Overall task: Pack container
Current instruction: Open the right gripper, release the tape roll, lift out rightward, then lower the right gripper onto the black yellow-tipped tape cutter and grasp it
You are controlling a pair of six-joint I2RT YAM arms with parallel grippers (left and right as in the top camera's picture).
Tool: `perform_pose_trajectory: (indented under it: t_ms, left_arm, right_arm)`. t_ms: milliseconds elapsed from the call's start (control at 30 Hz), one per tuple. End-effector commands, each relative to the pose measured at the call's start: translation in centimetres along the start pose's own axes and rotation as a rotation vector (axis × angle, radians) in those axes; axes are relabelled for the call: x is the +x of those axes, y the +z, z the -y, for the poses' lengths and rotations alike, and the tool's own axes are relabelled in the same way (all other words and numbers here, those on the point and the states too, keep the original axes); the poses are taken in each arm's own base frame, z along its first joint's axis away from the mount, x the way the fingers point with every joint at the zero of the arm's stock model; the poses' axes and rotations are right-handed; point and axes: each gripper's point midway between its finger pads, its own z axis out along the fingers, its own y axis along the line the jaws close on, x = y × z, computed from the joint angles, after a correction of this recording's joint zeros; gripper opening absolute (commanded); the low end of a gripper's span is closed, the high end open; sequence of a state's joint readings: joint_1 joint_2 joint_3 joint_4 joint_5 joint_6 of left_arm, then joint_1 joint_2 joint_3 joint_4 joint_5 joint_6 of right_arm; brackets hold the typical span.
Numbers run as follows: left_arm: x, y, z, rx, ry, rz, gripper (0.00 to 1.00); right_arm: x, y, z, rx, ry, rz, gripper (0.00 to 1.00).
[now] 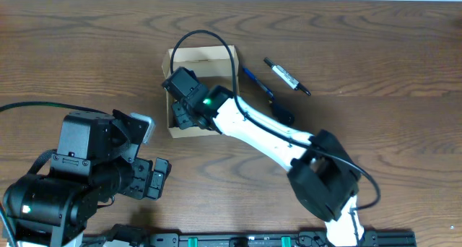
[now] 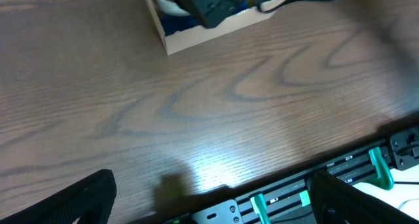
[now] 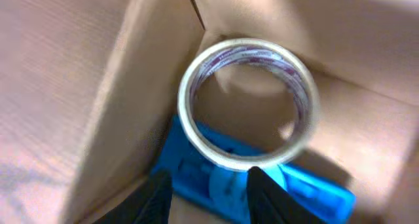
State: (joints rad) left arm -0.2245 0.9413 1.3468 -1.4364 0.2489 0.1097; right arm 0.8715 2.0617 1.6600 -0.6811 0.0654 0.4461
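Only the wrist views reveal the tape roll (image 3: 242,160) in the cardboard box (image 3: 366,132); right gripper (image 3: 209,185) parted, left gripper (image 2: 215,178) wide.

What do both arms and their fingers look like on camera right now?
The right arm has a long white link between black joints, a green light near the wrist and a thin black cable looping above it. The left arm is black and blocky. The right fingers and left fingers are plain black.

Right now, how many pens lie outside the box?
2: a blue pen just right of the box, a black-and-white pen farther right. The right arm may hide others.
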Motion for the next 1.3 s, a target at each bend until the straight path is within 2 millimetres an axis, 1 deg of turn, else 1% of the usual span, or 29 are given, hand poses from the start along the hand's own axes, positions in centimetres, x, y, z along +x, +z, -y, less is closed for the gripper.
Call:
perform_pose_trajectory:
  t_ms: [0,67,100,167,233,300,400,500,567,633,700,767,867,1000,1100,1167,1267]
  left_arm:
    - [-0.2,-0.4,0.2,0.005,0.019,0.014,0.95]
    - [-0.2,-0.4,0.2,0.005,0.019,0.014,0.95]
    - [-0.2,-0.4,0.2,0.005,0.019,0.014,0.95]
    - [-0.2,-0.4,0.2,0.005,0.019,0.014,0.95]
    - [-0.2,-0.4,0.2,0.005,0.019,0.014,0.95]
    - [-0.2,-0.4,0.2,0.005,0.019,0.014,0.95]
    - [-0.2,-0.4,0.2,0.005,0.019,0.014,0.95]
    - [-0.2,-0.4,0.2,0.005,0.019,0.014,0.95]
    - [-0.2,-0.4,0.2,0.005,0.019,0.014,0.95]
    - [-0.2,-0.4,0.2,0.005,0.019,0.014,0.95]
    - [-0.2,-0.4,0.2,0.005,0.019,0.014,0.95]
    - [-0.2,-0.4,0.2,0.005,0.019,0.014,0.95]
    - [-0.2,-0.4,0.2,0.005,0.019,0.014,0.95]
    - [-0.2,-0.4,0.2,0.005,0.019,0.014,0.95]
    - [-0.2,-0.4,0.2,0.005,0.019,0.014,0.95]
    - [-0.2,-0.4,0.2,0.005,0.019,0.014,0.95]
    - [-0.2,-0.4,0.2,0.005,0.019,0.014,0.95]
  right_arm:
    - [-4.4,-7.6,-0.4,-0.048,-0.038,0.155,0.41]
    - [-5.1,-10.2,0.1,-0.053,-0.06,0.195,0.41]
    - [-5.4,-11.1,0.4,-0.054,-0.073,0.211,0.42]
    - [-6.0,-13.7,1.2,-0.05,-0.116,0.252,0.44]
    - [-6.3,-16.0,2.5,-0.031,-0.155,0.279,0.44]
    - [-6.2,-17.7,4.0,-0.005,-0.183,0.284,0.45]
    - [-5.2,-19.5,7.2,0.047,-0.201,0.25,0.51]
    - [-3.9,-20.5,10.5,0.099,-0.178,0.193,0.54]
    - [-3.0,-20.8,12.7,0.133,-0.159,0.149,0.56]
    - [-2.4,-20.8,14.4,0.159,-0.153,0.114,0.57]
    - [-1.9,-20.1,16.2,0.182,-0.144,0.081,0.57]
    - [-1.1,-18.7,17.8,0.197,-0.127,0.051,0.58]
    - [0.4,-16.2,19.2,0.21,-0.132,0.016,0.61]
    - [1.9,-13.1,20.3,0.21,-0.149,-0.001,0.64]
    - [3.2,-11.5,21.2,0.216,-0.202,-0.022,0.66]
    - [3.9,-10.7,21.6,0.202,-0.218,-0.033,0.7]
    - [5.3,-9.4,22.1,0.154,-0.194,-0.047,0.77]
